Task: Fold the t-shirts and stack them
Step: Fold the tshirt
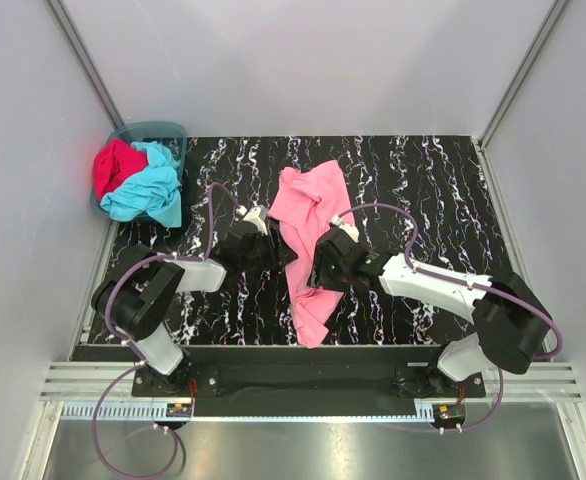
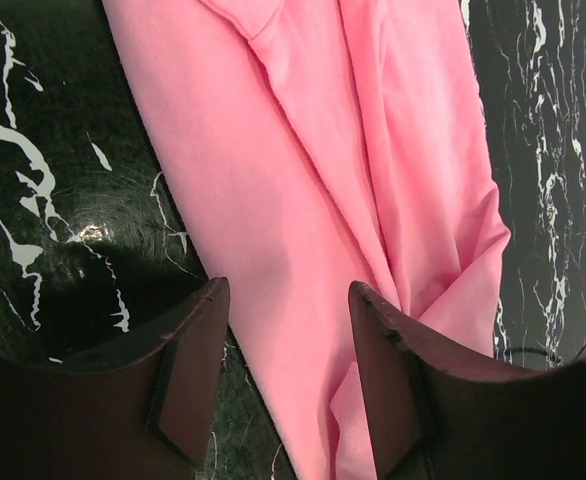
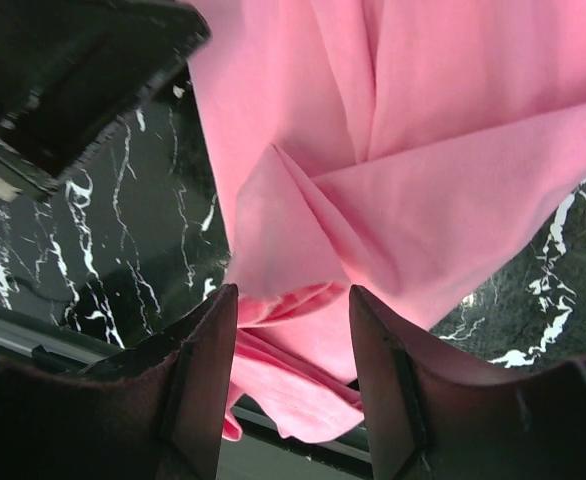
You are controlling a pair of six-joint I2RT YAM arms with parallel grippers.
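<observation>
Pink cotton lies in a long, rumpled strip down the middle of the black marbled table (image 1: 423,190): the light pink t-shirt (image 1: 308,205) is bunched lengthwise, with its near end crumpled close to the table's front edge. The turquoise t-shirt (image 1: 151,192) and the crimson t-shirt (image 1: 116,166) sit heaped in the teal basket (image 1: 145,129) at the far left corner, well apart from the work.

The left gripper (image 1: 281,252) hangs at the shirt's left edge with its jaws apart. Its wrist view shows pink cloth and bare table in the gap, with nothing pinched. The right gripper (image 1: 320,268) stands on the other side, over the lower folds. Its jaws are likewise parted above a creased flap of the pink shirt (image 3: 303,200), and no cloth is caught between them.

I judge the step in hand to be the first one, spreading this shirt flat before any fold, so the task looks barely begun. The next move probably calls for each gripper to drop onto a single layer at its own edge, close, and draw outward so the bunched pleats open. Grabbing several layers at once would likely drag the whole strip sideways without opening it.
</observation>
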